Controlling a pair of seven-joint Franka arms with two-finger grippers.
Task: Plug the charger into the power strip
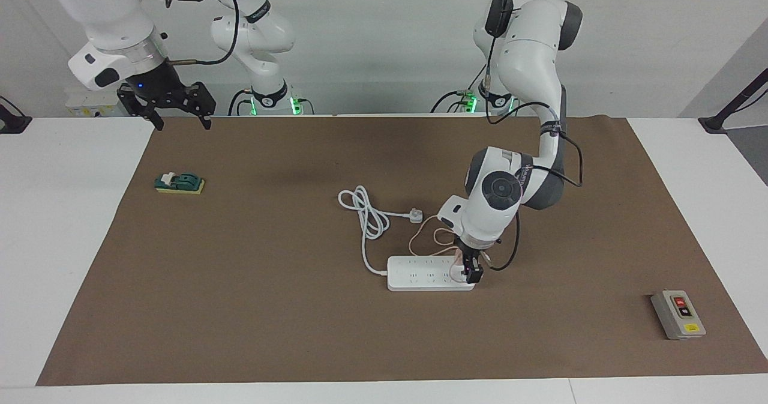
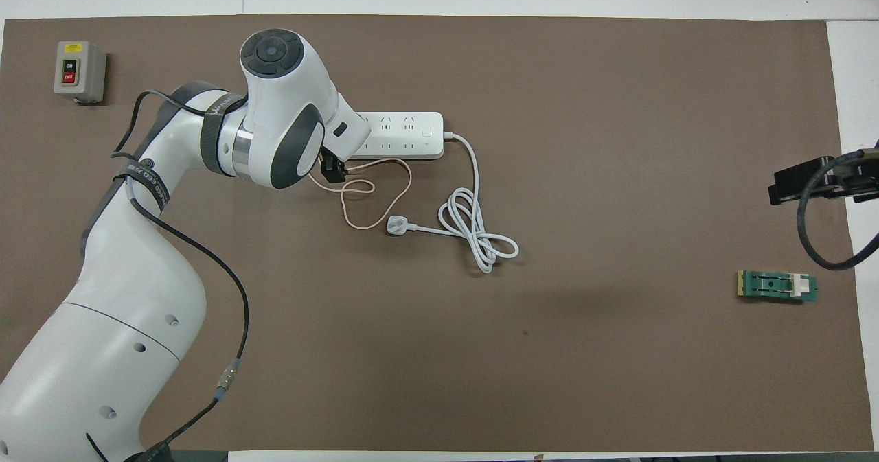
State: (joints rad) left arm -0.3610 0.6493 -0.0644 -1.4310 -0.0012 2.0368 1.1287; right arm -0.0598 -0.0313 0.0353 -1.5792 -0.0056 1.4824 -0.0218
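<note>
Surface: white tabletop [image 1: 78, 224], largely covered by a brown mat [image 1: 270, 308]; pale wall along the robots' end.

Power strip [image 1: 420, 274]: long white bar, flat on the mat, long axis along the length of the tabletop; thick white cord [image 1: 366, 212] leaving the end toward the right arm, looped nearer to the robots, ending in a white three-pin plug [image 1: 415, 215].

Charger [image 1: 462, 270]: small, pale pink, at the strip's end toward the left arm, mostly hidden by the fingers; orientation not readable. Thin pink cable [image 2: 371, 201] curled on the mat just nearer to the robots than the strip.

Left hand [image 1: 473, 272]: down at the charger on the strip, pointing steeply downward; grasping or released, cannot tell.

Right hand [image 1: 174, 107]: raised over the mat's edge at the right arm's end, fingers spread, empty, waiting.

Other items: green block with a white piece [image 1: 179, 182], toward the right arm's end; grey box with red and black buttons [image 1: 678, 314], toward the left arm's end.
</note>
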